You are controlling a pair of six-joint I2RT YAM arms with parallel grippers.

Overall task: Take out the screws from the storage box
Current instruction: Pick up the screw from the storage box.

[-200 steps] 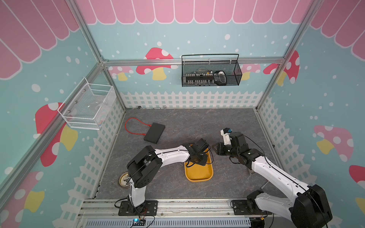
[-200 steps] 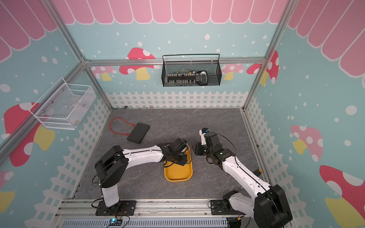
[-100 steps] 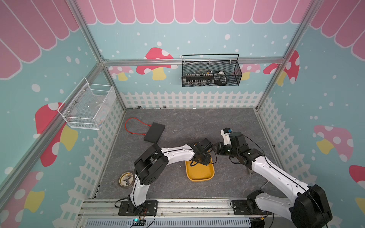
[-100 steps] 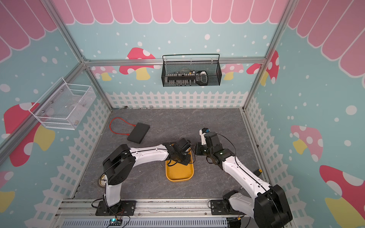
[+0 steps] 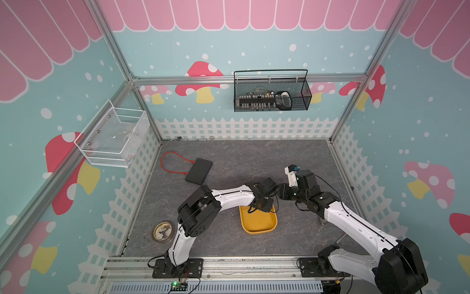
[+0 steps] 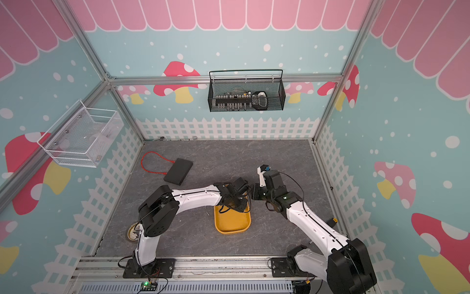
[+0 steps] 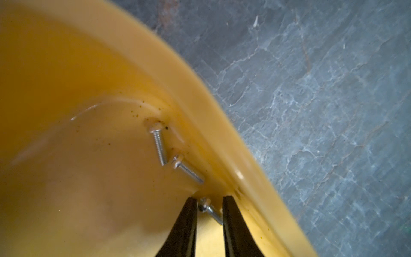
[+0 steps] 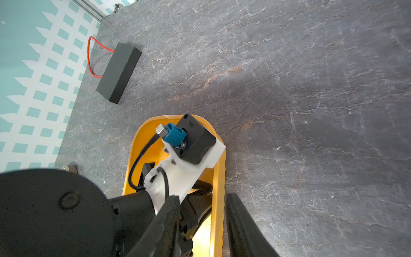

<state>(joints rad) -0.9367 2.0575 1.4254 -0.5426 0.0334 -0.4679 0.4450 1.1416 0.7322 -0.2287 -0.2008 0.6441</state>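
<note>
The left hand [image 7: 210, 199] is down inside the yellow box [image 7: 89, 66]. Its fingers stand a narrow gap apart astride one screw [image 7: 210, 210], which lies slantwise across that gap at the foot of the wall and is not visibly clamped. Two more screws [image 7: 160, 146] lie just ahead. The right hand [image 8: 202, 195], spread and empty, hovers over the box's rim, farther from them.

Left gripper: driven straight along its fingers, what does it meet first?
Probably the screw lying between the left gripper fingertips, then the storage box floor at its corner wall; depth is unclear.
</note>
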